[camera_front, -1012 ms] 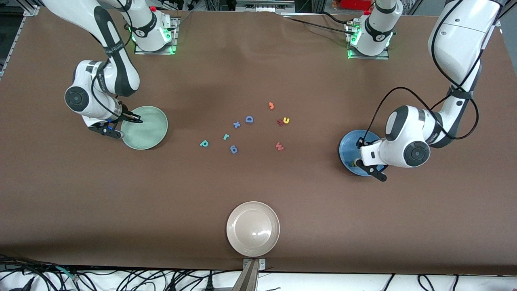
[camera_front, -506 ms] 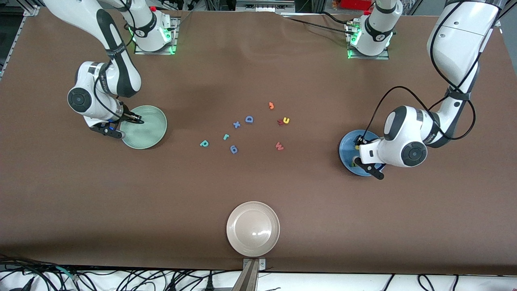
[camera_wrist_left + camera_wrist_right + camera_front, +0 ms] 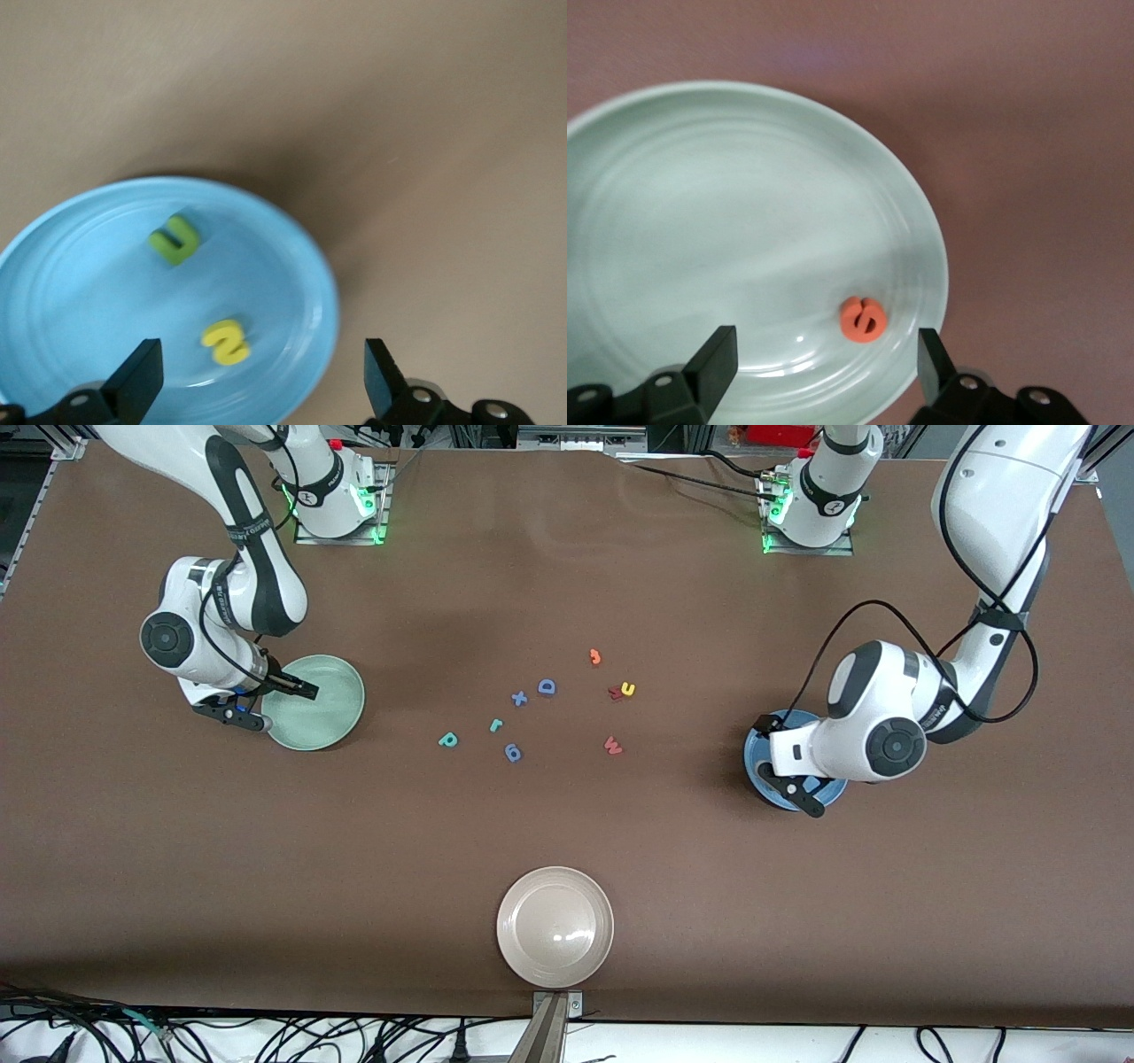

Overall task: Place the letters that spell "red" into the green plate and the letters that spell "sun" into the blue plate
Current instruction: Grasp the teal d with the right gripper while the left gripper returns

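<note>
Nearby, beige plate [image 3: 555, 926], blue "D" [image 3: 547, 686], pinkish-red "w" [image 3: 612, 745]

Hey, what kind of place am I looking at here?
Likely a robotics lab: two arms bolted to a brown table, foam letters and plates laid out as a sorting test, and loose cables along the table's edge.

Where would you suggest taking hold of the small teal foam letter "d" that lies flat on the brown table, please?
Probably best from straight above. The teal foam letter "d" lies flat on the table, thin and low, so only its outer edges offer a hold. Pinch across its straight stem, one finger on each long side; the round bowl gives less parallel surface. Nothing sits close enough to block a descending hand.
</note>
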Controlling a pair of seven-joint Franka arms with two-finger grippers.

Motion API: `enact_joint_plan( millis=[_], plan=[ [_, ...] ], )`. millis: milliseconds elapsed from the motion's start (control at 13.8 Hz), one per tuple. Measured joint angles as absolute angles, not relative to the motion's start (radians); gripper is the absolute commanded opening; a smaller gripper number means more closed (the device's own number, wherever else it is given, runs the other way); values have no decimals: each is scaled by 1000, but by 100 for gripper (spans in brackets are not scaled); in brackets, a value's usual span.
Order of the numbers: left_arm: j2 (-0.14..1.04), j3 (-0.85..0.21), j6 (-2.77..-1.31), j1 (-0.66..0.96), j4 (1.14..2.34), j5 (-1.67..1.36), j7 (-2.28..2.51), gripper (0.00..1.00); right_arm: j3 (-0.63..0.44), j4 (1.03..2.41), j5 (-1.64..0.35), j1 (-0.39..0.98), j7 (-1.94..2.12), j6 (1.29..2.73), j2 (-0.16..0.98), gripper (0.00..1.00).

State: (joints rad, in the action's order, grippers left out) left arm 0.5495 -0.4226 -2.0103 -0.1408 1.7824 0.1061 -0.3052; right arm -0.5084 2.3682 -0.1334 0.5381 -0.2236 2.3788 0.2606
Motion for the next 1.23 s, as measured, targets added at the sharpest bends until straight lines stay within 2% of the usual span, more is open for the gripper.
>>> enact_joint_plan(
  millis=[289, 506, 651, 940, 1229],
  plan=[
    [530, -549, -1969, -135, 1784, 106, -41, 100, -459, 2223, -135, 542, -334, 2196, 231, 89],
    [530, -574, -1964, -96, 1789, 106, 73, 100, -388, 2087, -136, 546, -487, 2092, 229, 90],
    [531, -573, -1964, -92, 1793, 106, 82, 100, -331, 2031, -159, 551, -608, 2084, 242, 98],
    [531, -571, -1964, -94, 1799, 106, 110, 100, -265, 1944, -301, 570, -731, 2116, 346, 98],
    [531, -573, -1963, -93, 1807, 106, 115, 100, -257, 1923, -315, 644, -834, 2255, 465, 98]
  ],
)
